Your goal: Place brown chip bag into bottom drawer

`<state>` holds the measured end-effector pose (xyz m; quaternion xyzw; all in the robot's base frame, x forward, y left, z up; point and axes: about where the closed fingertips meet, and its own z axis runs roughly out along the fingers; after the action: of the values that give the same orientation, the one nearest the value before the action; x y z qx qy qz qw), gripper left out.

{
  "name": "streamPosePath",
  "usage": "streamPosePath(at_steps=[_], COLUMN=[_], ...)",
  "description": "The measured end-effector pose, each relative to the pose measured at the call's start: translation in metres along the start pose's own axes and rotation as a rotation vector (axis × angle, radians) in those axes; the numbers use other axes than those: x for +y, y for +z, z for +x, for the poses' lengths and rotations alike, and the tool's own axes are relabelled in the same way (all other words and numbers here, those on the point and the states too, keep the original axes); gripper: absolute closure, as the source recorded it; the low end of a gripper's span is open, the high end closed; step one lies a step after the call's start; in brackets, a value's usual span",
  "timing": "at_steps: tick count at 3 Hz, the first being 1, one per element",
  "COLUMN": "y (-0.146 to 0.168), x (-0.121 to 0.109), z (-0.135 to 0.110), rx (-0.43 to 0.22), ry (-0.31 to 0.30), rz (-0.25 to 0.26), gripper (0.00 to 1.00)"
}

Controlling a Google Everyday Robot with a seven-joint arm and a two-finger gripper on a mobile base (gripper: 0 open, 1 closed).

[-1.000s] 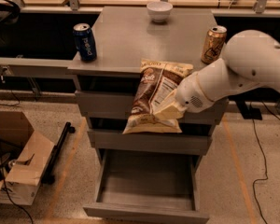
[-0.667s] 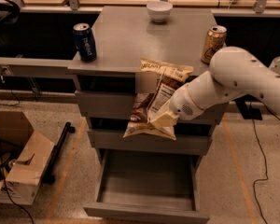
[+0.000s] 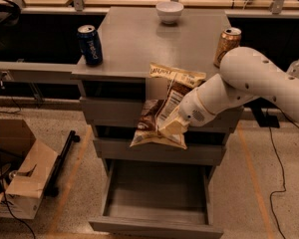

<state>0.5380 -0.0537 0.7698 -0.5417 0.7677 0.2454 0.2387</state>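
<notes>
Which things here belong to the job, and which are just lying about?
In the job: brown chip bag, held by the gripper in front of the cabinet; bottom drawer, open below.
Lying about: blue can, gold-brown can, white bowl on its top; cardboard box on the floor.

White lettering on brown chip bag (image 3: 153, 119) and blue can (image 3: 90, 45): not legible. Gripper (image 3: 173, 126) clamped on the bag, above open bottom drawer (image 3: 154, 227).
</notes>
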Motion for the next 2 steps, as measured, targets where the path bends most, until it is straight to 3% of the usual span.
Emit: streamPosePath(at_steps=[1, 2], y=[0.0, 0.015], x=[0.0, 0.011], z=[-0.001, 0.038], rx=[0.005, 0.046], ry=[-0.007, 0.077], rz=[-0.005, -0.043], gripper=[1.0, 1.0])
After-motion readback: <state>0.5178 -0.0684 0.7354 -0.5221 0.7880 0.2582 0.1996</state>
